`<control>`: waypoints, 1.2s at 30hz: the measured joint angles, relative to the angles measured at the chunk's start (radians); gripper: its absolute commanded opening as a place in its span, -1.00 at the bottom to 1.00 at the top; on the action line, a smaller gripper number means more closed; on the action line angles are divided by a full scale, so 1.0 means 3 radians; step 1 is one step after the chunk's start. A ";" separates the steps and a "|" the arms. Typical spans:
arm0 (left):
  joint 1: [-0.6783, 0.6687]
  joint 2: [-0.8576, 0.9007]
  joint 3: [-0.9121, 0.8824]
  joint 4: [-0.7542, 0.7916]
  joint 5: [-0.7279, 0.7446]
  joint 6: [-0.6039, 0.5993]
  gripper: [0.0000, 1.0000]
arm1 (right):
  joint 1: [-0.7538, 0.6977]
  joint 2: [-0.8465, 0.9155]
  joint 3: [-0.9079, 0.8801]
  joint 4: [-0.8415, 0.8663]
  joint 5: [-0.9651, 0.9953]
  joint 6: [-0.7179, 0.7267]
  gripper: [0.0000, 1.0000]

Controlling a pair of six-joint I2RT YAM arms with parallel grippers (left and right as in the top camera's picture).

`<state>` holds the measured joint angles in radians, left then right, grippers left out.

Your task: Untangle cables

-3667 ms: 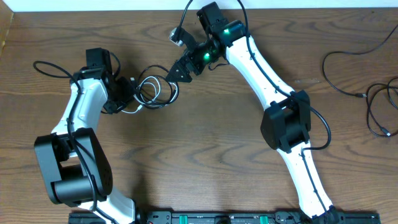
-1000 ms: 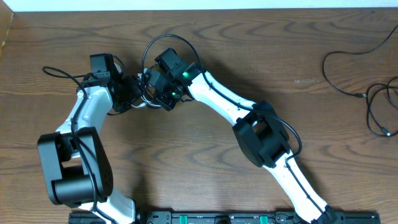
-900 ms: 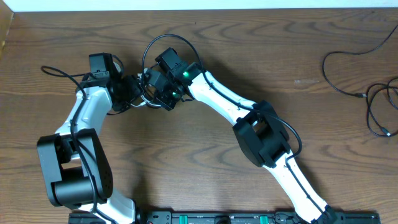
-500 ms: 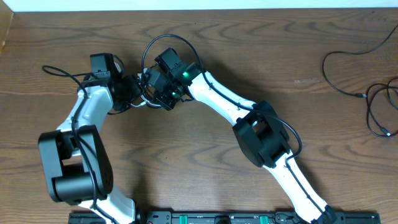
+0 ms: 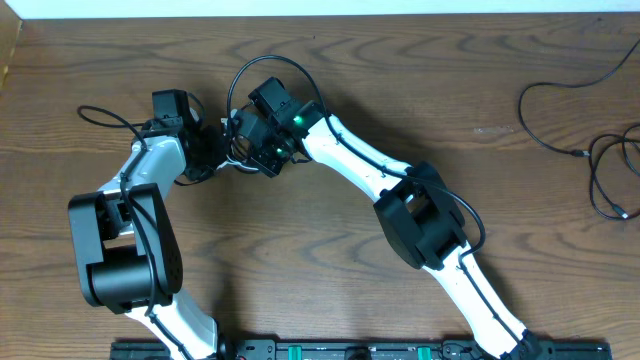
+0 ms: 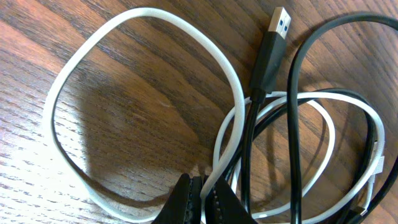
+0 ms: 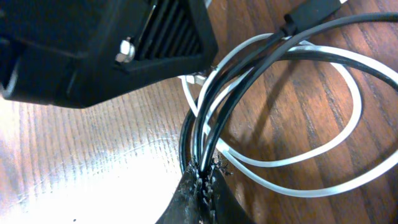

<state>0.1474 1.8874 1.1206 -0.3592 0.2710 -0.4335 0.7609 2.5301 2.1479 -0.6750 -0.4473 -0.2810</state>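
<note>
A tangle of cables lies on the wooden table between my two grippers. In the left wrist view a white cable forms a wide loop. A black cable with a USB plug crosses over it. My left gripper is shut on a strand of the white cable. My right gripper is shut on a bundle of black cable strands, with white cable looping beside them. Overhead, the left gripper and right gripper sit close together over the tangle.
Two more thin black cables lie loose at the table's far right edge. The left arm's black wrist housing hangs just left of the right gripper. A pale wall strip runs along the table's back edge.
My left gripper has shut on the white cable, and its arm has shifted slightly right. The right arm has moved down and its gripper has shut on the black strands.
</note>
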 measured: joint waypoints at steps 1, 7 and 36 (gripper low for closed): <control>0.0004 0.0000 0.0000 -0.0001 -0.0001 0.0000 -0.85 | 0.0000 0.0000 0.0000 0.0000 0.0013 0.0000 -0.98; 0.0153 -0.0046 0.0000 -0.0219 -0.0001 0.0000 -0.85 | 0.0000 0.0000 0.0000 0.0000 0.0060 0.0000 -0.98; 0.1406 -0.0704 0.0000 -0.1109 -0.0678 -0.0603 -0.84 | 0.0004 0.0000 0.0000 0.0037 0.1569 0.0819 -0.98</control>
<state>0.5694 1.6760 1.1206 -0.6918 0.0677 -0.6144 0.7620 2.5301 2.1479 -0.6640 0.0235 -0.0353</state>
